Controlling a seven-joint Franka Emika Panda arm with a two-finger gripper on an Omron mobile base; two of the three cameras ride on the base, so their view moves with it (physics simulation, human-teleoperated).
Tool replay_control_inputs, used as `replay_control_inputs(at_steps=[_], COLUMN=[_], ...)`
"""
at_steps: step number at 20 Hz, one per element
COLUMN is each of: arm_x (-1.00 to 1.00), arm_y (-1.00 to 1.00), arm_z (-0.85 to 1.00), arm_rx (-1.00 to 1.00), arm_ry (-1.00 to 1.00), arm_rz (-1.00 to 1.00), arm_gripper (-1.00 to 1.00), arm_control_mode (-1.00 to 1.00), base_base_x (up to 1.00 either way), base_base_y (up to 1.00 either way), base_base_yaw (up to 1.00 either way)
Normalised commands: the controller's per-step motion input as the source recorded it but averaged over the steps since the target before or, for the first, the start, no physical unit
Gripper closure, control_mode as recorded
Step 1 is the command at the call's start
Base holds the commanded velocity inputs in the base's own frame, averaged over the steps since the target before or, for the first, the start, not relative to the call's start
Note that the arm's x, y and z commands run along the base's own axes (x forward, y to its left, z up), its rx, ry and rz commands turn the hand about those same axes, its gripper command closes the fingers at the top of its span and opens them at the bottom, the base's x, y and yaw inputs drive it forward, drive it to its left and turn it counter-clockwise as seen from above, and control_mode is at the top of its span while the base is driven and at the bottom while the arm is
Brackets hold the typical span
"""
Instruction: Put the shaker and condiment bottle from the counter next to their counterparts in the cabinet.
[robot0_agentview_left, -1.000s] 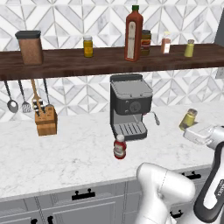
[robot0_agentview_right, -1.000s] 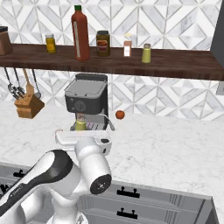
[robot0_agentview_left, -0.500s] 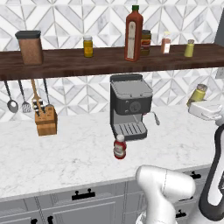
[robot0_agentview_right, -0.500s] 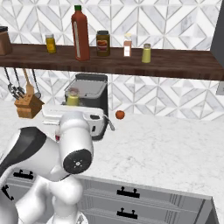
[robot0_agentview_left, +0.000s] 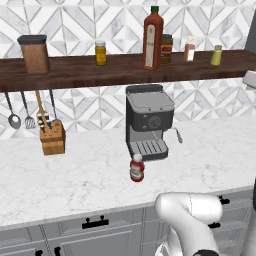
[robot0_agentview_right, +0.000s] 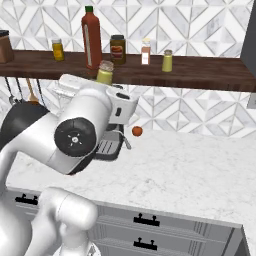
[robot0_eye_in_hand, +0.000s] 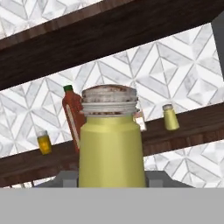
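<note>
The gripper is closed on the shaker, which stands upright between the fingers, grey cap up; in the right base view it is lifted to the front edge of the cabinet, just below the tall red bottle; in the hand view the shaker sits close to the camera, and the fingers themselves are hidden by it; its twin stands on the plank further to the right, well apart, beside a small white-capped bottle and a dark jar; the condiment bottle is on the counter, just in front of the coffee machine; a yellow jar and a brown canister stand at the plank's left; a knife block rests on the counter below hanging utensils.
</note>
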Motion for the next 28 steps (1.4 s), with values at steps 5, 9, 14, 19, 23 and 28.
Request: replay_control_inputs(at_steps=[5, 9, 14, 19, 23, 28], arm_x=[0.23, 0.16, 0.25, 0.42, 0.69, 0.53], arm_y=[-0.63, -0.24, 0.01, -0.21, -0.35, -0.24], arm_z=[0.71, 0.11, -0.20, 0.00, -0.01, -0.15], arm_rx=[-0.01, -0.09, -0.19, -0.07, -0.02, -0.07], arm_ry=[0.06, 0.00, -0.03, -0.04, 0.04, -0.02], arm_rz=[-0.21, -0.07, 0.01, -0.03, -0.09, -0.01], arm_gripper=[1.00, 1.00, 1.00, 1.00, 1.00, 1.00], arm_control_mode=[-1.00, -1.00, -1.00, -1.00, -1.00, -1.00], base_base_x=[0.00, 0.00, 0.00, 0.00, 0.00, 0.00], base_base_y=[0.00, 0.00, 0.00, 0.00, 0.00, 0.00], base_base_yaw=[0.00, 0.00, 0.00, 0.00, 0.00, 0.00])
